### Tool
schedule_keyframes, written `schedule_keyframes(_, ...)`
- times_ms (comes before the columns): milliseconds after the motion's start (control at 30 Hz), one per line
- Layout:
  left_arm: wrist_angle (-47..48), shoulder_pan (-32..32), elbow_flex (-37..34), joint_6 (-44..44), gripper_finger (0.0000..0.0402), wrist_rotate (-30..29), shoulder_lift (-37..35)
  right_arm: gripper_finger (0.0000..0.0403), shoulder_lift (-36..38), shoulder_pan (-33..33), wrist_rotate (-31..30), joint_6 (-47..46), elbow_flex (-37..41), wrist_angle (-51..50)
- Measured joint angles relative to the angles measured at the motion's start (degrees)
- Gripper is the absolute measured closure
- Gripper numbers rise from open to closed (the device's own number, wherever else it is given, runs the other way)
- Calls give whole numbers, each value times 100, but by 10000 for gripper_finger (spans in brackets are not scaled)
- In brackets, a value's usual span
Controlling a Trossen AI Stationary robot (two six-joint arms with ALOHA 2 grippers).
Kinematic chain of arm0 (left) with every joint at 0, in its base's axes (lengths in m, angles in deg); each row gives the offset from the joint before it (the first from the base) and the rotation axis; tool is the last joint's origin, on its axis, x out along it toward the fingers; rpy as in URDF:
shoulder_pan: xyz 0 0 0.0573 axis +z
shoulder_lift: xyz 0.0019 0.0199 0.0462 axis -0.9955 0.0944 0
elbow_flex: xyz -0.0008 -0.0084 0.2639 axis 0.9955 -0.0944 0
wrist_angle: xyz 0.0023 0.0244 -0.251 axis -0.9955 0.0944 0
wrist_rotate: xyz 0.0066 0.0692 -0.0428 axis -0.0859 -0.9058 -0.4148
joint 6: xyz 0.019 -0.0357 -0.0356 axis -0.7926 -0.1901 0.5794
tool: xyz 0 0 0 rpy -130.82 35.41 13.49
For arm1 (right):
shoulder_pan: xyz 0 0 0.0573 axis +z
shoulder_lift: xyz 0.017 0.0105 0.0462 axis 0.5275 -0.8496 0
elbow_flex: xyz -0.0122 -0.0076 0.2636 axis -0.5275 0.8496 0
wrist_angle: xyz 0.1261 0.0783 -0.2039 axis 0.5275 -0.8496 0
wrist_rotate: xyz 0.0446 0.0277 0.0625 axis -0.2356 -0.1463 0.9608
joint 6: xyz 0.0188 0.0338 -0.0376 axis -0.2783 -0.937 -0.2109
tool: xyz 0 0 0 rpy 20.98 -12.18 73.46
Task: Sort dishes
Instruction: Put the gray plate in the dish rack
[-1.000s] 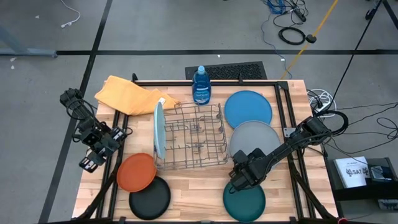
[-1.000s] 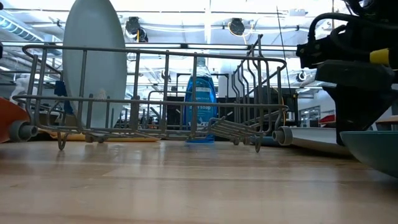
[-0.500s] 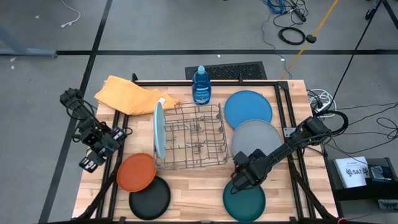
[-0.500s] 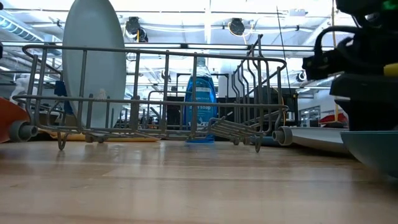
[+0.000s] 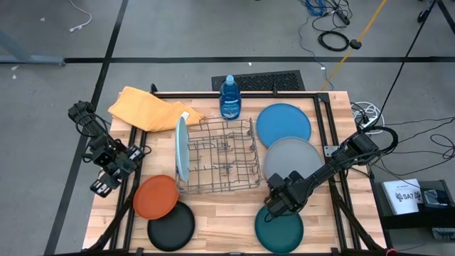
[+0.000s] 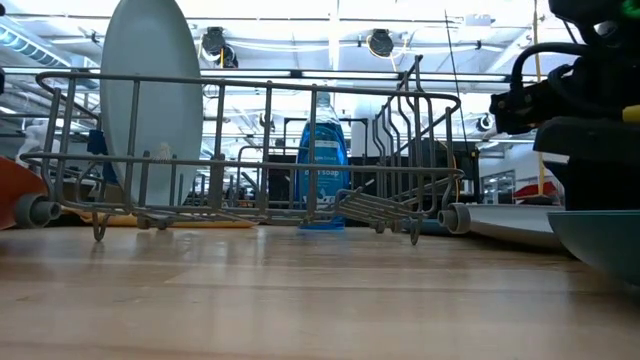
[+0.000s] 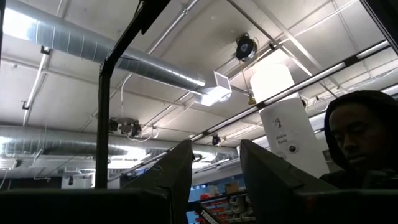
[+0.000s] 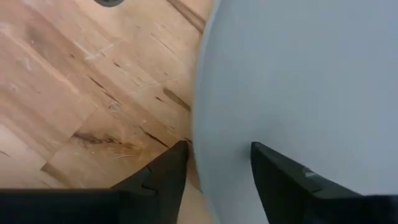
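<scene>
The grey plate lies flat on the table, right of the wire rack. My right gripper points steeply down at the plate's near left rim. It is open, with one finger over the wood and the other over the plate. The dark teal plate lies just nearer. A blue plate lies farther back. A light blue plate stands on edge in the rack's left end. Orange and black plates lie at the near left. My left gripper waits open off the table's left edge, pointing upward. My right gripper comes at the grey plate's near left rim from above, slanting. Its fingers stand astride the rim. I cannot tell whether they touch the plate, which lies flat on the table.
A blue soap bottle stands at the far edge behind the rack, and a yellow cloth lies at the far left corner. Bare wood shows in front of the rack, between the black and the dark teal plates.
My right gripper has sunk a little toward the grey plate's rim. The plates have stayed where they were.
</scene>
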Motion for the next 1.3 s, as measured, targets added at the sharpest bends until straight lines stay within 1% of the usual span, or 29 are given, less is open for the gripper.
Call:
schedule_keyframes(133, 0, 2, 0, 0, 265, 0, 0, 284, -5, 0, 10, 139, 9, 133)
schedule_keyframes(300, 0, 0, 2, 0, 265, 0, 2, 370, -11, -2, -15, 213, 18, 84)
schedule_keyframes(367, 0, 0, 0, 0, 265, 0, 0, 390, -12, -4, -71, 213, 27, 7)
schedule_keyframes(567, -27, 0, 0, 0, 265, 0, 2, 400, 68, 17, -37, 167, -83, -84)
schedule_keyframes(867, -46, 0, 0, 0, 265, 0, 0, 402, 143, 42, -30, 227, -1194, -1681)
schedule_keyframes(967, -44, 0, 0, 0, 265, 0, 0, 403, 145, 44, -136, 233, -1611, -2152)
schedule_keyframes(1300, -46, 0, 0, 0, 265, 0, 1, 403, 150, 184, -948, -194, -3237, -3866)
